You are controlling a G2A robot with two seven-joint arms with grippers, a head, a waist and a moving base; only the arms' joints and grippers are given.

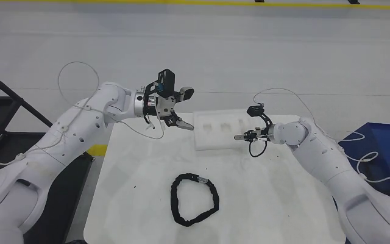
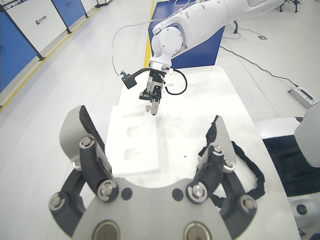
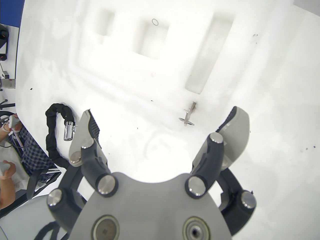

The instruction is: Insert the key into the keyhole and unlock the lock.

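Observation:
A small metal key point(image 3: 188, 116) stands stuck in the edge of a white foam block point(image 3: 175, 83), beside its long recess. My right gripper point(image 3: 162, 123) hovers just short of the key, open, with nothing between its fingers; it also appears at the foam's right end point(image 1: 241, 136) and across the table point(image 2: 152, 101). The black chain lock point(image 1: 194, 198) lies looped on the white table point(image 1: 140, 201), and its silver cylinder end point(image 3: 68, 132) is in sight. My left gripper point(image 1: 177, 119) hangs open and empty above the table's far edge, its fingers point(image 2: 86, 126) wide apart.
The foam block point(image 1: 225, 128) has three recesses, and a small wire ring point(image 3: 155, 22) lies at the middle one. A blue cabinet point(image 2: 185, 38) stands past the table's right side. Black equipment point(image 1: 24, 140) sits off the left edge. Bare tabletop surrounds the chain.

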